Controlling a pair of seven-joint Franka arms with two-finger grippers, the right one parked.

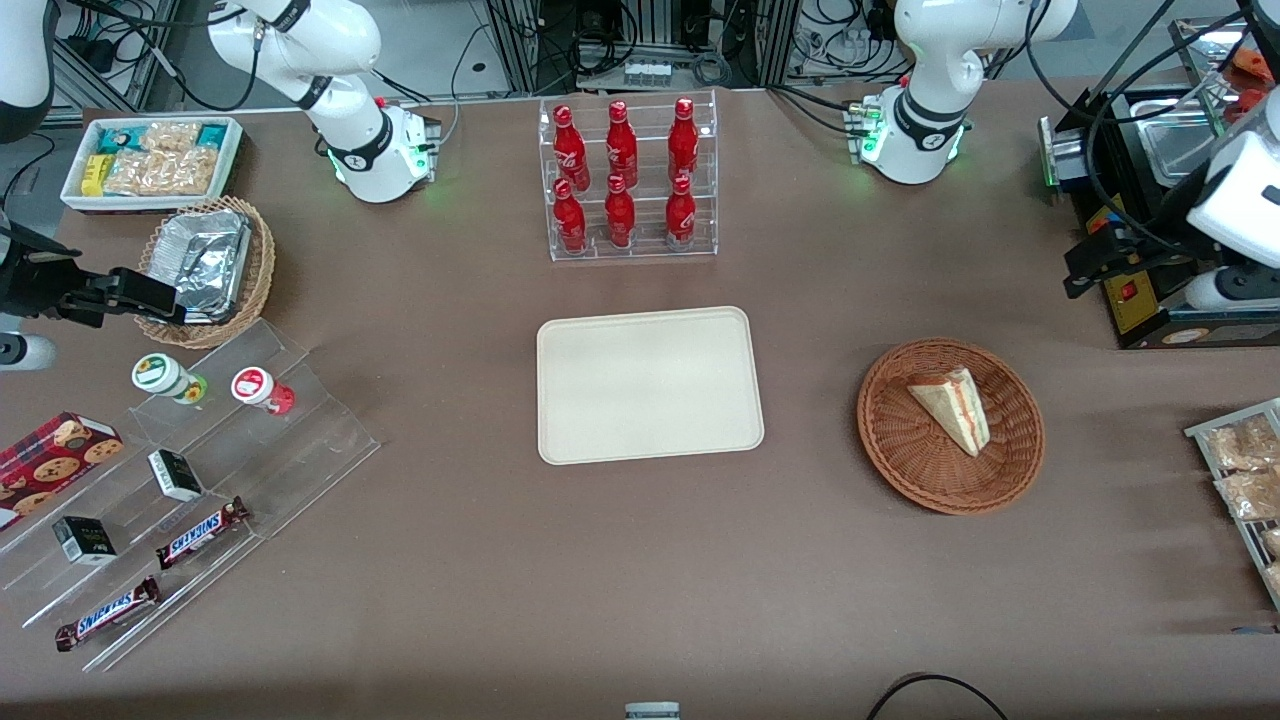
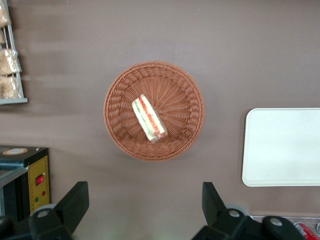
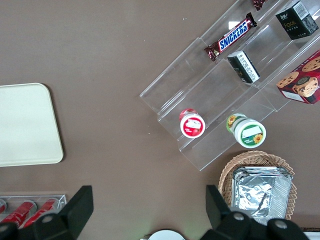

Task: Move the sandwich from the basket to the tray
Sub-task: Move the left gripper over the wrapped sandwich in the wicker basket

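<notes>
The sandwich point(image 1: 955, 408), a cream wedge with red and green filling along its edge, lies in the round reddish-brown basket point(image 1: 890, 440). The cream tray point(image 1: 650, 385) lies flat and bare beside the basket, toward the parked arm's end. My left gripper point(image 1: 1085, 265) hangs high above the table, farther from the front camera than the basket and toward the working arm's end. In the left wrist view the gripper point(image 2: 145, 200) is open and empty, with the sandwich point(image 2: 148, 118), basket point(image 2: 175, 85) and tray point(image 2: 282, 147) below it.
A clear rack of red bottles point(image 1: 625, 180) stands farther back than the tray. A black machine point(image 1: 1150, 300) and a wire rack of snack packets point(image 1: 1245, 470) flank the basket at the working arm's end. A foil-lined tan basket point(image 1: 205, 270) and acrylic steps point(image 1: 200, 480) stand at the parked arm's end.
</notes>
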